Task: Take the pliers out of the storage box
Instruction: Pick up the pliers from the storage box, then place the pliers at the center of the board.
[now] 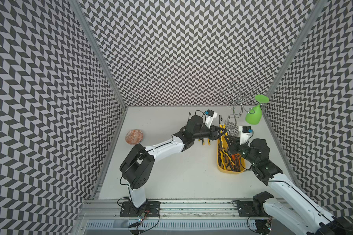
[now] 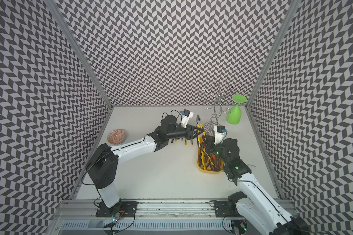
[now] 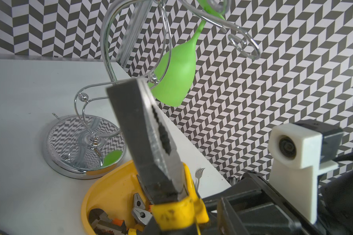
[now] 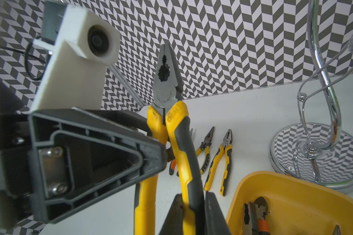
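Chevron walls (image 1: 171,50) box in the white counter (image 1: 171,173). Right of centre in both top views, one pair of pliers (image 1: 220,120) stands nose-up over the upper end of the storage box (image 1: 230,173). My left hand (image 1: 223,132) is still part open around the yellow handles below the pivot. My right hand (image 4: 192,205) pinches one handle lower down. I judge the left should carry, as it is nearer the laid-out pliers (image 4: 223,160). The right wrist view and both top views show both hands at the pliers.

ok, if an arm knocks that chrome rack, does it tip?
Rack probably resists a light nudge: wide flat base. But it's tall thin wire, with the glass hung off one side, so a high hit may tip it. Glass likely swings.
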### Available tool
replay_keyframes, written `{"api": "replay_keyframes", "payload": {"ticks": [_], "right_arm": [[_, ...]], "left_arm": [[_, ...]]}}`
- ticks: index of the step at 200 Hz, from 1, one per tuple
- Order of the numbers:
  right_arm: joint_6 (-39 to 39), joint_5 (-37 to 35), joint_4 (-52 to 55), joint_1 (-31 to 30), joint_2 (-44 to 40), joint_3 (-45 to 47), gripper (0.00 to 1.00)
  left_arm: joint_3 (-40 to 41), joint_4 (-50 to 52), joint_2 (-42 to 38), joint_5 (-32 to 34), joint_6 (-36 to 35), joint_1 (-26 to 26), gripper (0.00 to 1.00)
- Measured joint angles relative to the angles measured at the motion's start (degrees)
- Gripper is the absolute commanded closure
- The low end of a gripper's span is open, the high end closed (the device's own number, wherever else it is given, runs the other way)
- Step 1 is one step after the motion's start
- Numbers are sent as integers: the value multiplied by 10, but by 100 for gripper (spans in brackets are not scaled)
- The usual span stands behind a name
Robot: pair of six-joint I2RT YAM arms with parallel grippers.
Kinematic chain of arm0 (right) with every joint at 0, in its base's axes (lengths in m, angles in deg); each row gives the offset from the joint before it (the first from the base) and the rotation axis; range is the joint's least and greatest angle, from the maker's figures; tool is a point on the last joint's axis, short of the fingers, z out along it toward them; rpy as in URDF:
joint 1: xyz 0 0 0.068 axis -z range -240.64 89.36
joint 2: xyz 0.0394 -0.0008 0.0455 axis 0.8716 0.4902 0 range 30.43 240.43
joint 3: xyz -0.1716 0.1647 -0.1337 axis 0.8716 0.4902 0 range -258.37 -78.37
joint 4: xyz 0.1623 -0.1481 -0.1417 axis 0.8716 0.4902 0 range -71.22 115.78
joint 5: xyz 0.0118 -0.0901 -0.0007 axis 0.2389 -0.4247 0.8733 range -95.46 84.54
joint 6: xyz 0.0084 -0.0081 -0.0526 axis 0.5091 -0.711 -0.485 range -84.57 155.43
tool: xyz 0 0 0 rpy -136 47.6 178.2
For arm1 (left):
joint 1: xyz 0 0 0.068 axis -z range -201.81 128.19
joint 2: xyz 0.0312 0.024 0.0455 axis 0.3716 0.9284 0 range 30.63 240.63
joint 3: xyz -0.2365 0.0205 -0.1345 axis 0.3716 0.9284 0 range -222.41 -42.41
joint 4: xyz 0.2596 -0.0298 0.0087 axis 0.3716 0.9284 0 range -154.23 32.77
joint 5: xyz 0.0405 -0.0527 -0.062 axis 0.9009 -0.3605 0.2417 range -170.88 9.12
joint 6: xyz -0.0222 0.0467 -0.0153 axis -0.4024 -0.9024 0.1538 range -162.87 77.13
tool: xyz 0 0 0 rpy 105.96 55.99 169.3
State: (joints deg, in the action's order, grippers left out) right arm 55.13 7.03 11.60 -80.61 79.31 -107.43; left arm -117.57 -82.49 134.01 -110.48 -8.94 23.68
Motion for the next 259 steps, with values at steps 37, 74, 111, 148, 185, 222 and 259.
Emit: {"api": "replay_keyframes", "payload": {"ticks": [37,74,111,148,185,222,259], "right_arm": [[-2,-2,-11,-2,0,0,100],[-9,-12,-6,-4,2,0,100],[-13,-21,-10,-9,2,0,75],[-23,-15,-28,-15,-6,0,42],[-48,-3,-33,-34,-20,1,23],[-91,7,-43,-80,-26,2,5],[-142,16,-48,-136,11,-20,1]], "left_arm": [[-18,-3,16,2,28,0,71],[-19,-16,23,-2,81,1,85],[-18,-20,23,-4,99,1,100],[-18,5,23,-25,68,-11,100],[-2,60,11,-57,28,-52,100],[12,148,0,-122,-56,-114,100],[10,260,0,-158,-133,-172,100]]}}
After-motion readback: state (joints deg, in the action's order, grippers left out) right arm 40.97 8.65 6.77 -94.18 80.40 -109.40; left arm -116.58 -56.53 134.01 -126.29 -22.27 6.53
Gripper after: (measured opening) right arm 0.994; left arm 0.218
